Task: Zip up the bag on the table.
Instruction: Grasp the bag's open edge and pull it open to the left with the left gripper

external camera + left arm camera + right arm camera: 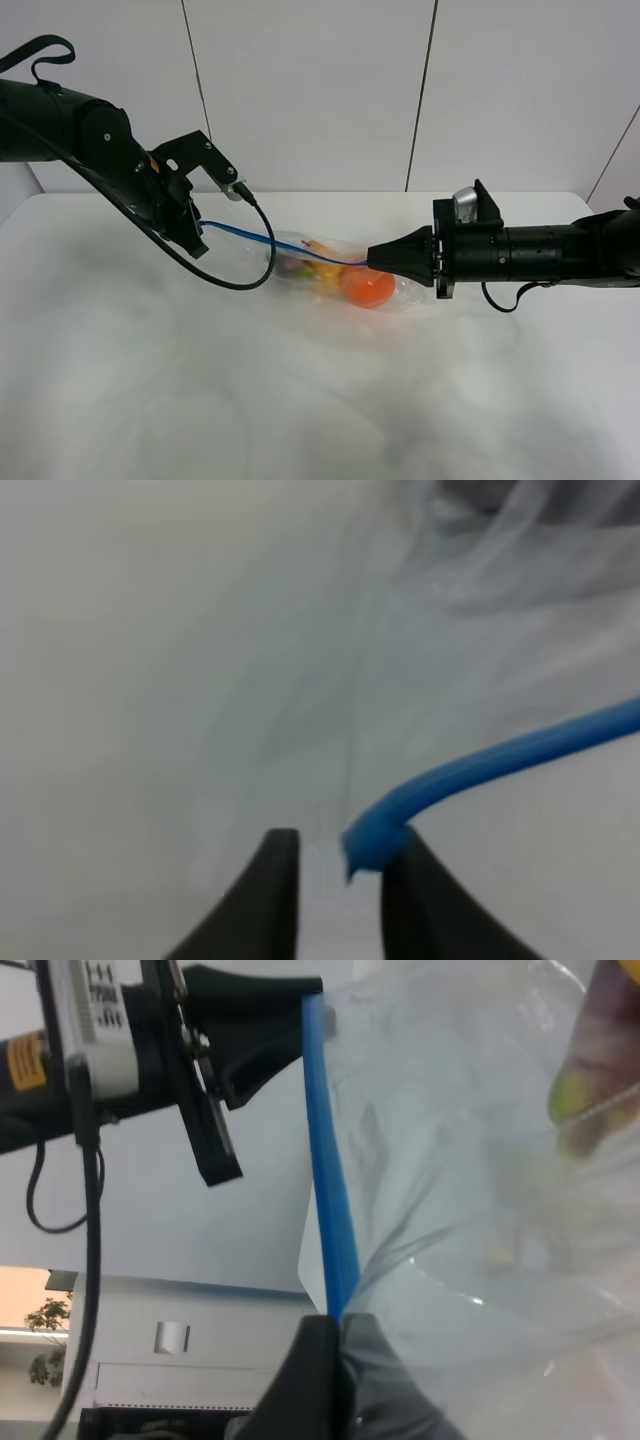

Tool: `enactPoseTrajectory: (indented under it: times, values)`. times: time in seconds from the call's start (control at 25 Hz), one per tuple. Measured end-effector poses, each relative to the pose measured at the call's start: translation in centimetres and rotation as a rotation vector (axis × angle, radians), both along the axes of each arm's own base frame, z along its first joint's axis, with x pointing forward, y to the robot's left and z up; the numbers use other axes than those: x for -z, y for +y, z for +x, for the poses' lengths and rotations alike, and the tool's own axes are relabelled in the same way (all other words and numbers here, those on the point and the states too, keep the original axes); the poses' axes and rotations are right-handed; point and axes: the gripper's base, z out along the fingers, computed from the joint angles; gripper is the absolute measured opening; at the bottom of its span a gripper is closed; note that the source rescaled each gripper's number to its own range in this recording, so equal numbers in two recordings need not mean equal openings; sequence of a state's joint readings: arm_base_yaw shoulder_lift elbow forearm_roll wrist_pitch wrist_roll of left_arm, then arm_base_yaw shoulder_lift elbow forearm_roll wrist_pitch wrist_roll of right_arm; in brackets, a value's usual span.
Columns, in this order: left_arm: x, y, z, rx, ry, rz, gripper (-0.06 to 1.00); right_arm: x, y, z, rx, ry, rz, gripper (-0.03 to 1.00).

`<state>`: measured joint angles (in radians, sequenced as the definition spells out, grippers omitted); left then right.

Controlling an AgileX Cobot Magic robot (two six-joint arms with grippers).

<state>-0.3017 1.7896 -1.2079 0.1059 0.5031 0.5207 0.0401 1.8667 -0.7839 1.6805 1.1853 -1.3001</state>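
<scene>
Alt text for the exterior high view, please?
A clear bag of fruit lies on the white table, its blue zipper strip running from the left gripper to the right gripper, which pinches its end.

Diffuse, even light is falling on the table (300, 410), which is showing faint mottled grey patches, not hard shadows. The exterior high view is rendering sharply. The left wrist view is rendering soft throughout, and the zipper strip (500, 758) is appearing blurred. In the right wrist view, the bag (480, 1140) is catching pale glare, and its contents are appearing out of focus.
</scene>
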Motion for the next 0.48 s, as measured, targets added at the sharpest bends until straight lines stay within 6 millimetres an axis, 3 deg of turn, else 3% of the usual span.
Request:
enactPoseTrajectory:
  times: [0.12, 0.48]
  values:
    - [-0.02, 0.08, 0.05, -0.036, 0.001, -0.021, 0.61, 0.09, 0.0, -0.09, -0.011, 0.0, -0.011, 0.0]
    - [-0.01, 0.4, 0.13, -0.203, 0.023, -0.121, 0.74, 0.14, 0.0, -0.17, -0.02, 0.0, -0.017, 0.0]
